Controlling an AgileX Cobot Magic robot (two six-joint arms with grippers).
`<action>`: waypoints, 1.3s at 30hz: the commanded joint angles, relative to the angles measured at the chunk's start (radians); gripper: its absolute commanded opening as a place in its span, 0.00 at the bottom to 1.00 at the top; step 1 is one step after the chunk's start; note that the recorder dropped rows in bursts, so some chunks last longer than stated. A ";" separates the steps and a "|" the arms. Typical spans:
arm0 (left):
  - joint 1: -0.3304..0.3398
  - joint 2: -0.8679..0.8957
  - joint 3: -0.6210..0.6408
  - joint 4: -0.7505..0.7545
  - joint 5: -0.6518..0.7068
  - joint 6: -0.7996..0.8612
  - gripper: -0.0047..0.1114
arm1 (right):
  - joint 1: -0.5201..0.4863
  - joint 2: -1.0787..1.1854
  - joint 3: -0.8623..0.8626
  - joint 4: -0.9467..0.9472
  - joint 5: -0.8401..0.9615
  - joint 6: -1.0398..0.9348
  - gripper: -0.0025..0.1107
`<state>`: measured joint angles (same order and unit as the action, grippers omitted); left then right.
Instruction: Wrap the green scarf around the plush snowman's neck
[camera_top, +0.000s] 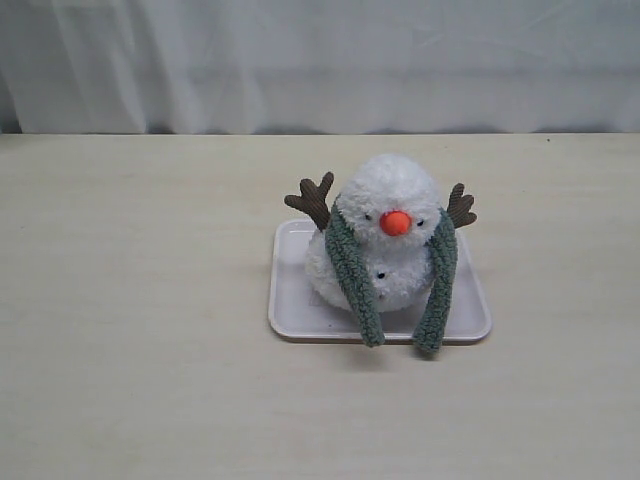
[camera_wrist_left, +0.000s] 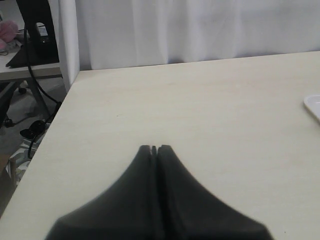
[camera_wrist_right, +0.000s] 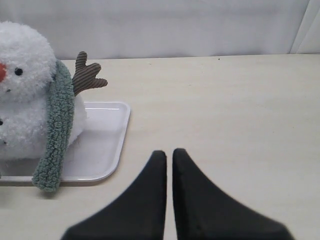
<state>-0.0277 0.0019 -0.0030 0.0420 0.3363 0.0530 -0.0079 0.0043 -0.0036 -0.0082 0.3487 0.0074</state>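
Clear of the tray (camera_top: 290, 300), over table (camera_top: 130, 300), left hand (camera_wrist_left: 154, 148) and right hand (camera_wrist_right: 166, 152) sit closed.

Only the two claws of the robot show up, tbh; the left gripper (camera_wrist_left: 154, 148) is plain matte black; its two fingers (camera_wrist_left: 135, 190) start as one wide, blurry wedge close to the lens and taper to small squared-off tips, with a hairline seam between them; the right gripper (camera_wrist_right: 169, 152) has the same dull black look, with smooth sides and slightly more rounded tips; a thin pale slit runs down its middle.
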 joint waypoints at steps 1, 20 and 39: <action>0.001 -0.002 0.003 -0.002 -0.012 -0.002 0.04 | -0.006 -0.004 0.004 0.001 -0.003 0.003 0.06; -0.054 -0.002 0.003 -0.002 -0.012 -0.002 0.04 | -0.006 -0.004 0.004 0.001 -0.003 0.003 0.06; -0.054 -0.002 0.003 -0.002 -0.012 -0.002 0.04 | -0.006 -0.004 0.004 0.001 -0.003 0.003 0.06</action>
<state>-0.0744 0.0019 -0.0030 0.0420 0.3363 0.0530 -0.0079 0.0043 -0.0036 -0.0082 0.3487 0.0074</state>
